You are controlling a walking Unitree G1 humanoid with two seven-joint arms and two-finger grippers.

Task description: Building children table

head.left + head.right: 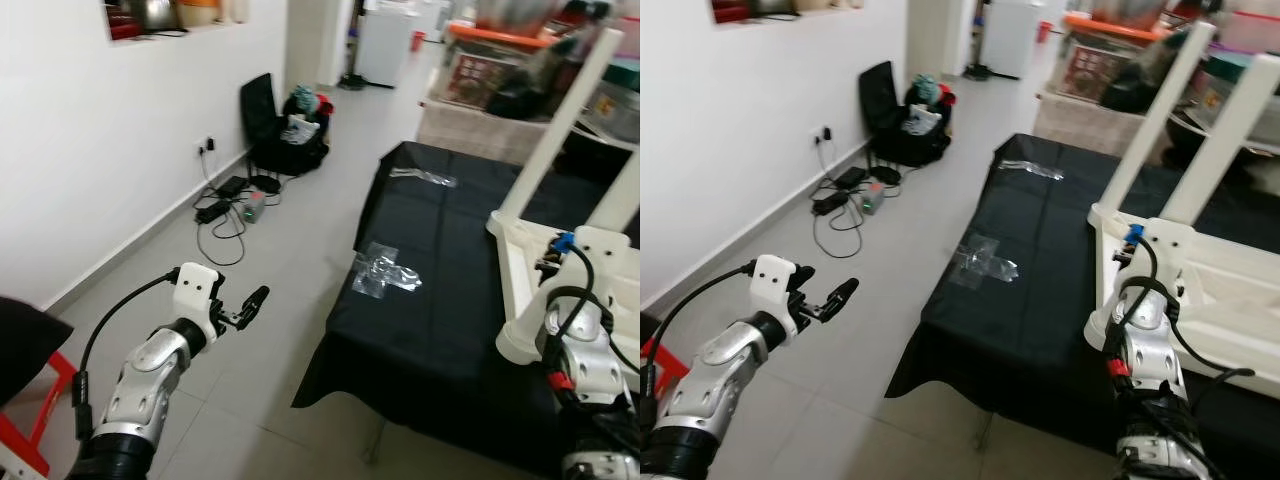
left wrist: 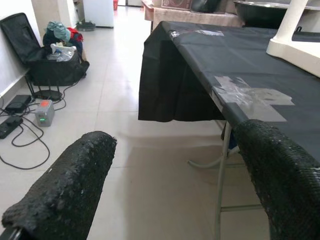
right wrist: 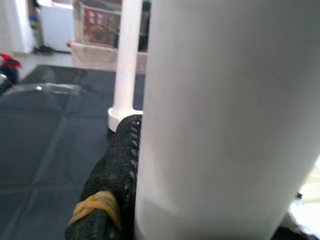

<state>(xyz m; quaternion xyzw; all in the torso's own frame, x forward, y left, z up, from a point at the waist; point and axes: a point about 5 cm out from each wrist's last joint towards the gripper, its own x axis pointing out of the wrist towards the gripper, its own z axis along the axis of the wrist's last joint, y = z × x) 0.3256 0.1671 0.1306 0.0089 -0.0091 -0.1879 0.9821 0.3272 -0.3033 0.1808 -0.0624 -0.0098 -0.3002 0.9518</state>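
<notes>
On black-clothed table [image 1: 440, 300]: upturned white children table [image 1: 1230, 290] | grey tiled floor [image 1: 300, 230]

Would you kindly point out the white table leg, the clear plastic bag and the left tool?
white table leg [image 3: 220, 120], right wrist view, its shaft.
clear plastic bag [image 1: 383, 270], left eye view, its middle.
left tool [image 1: 248, 305], left eye view, between fingertips.

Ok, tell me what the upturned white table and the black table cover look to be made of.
The white table, its near leg against the right claw's finger: likely moulded plastic or painted wood, smooth and matt, no grain visible. The black cover: thin sheet, probably plastic or light cloth, showing fold creases and a limp overhang.
</notes>
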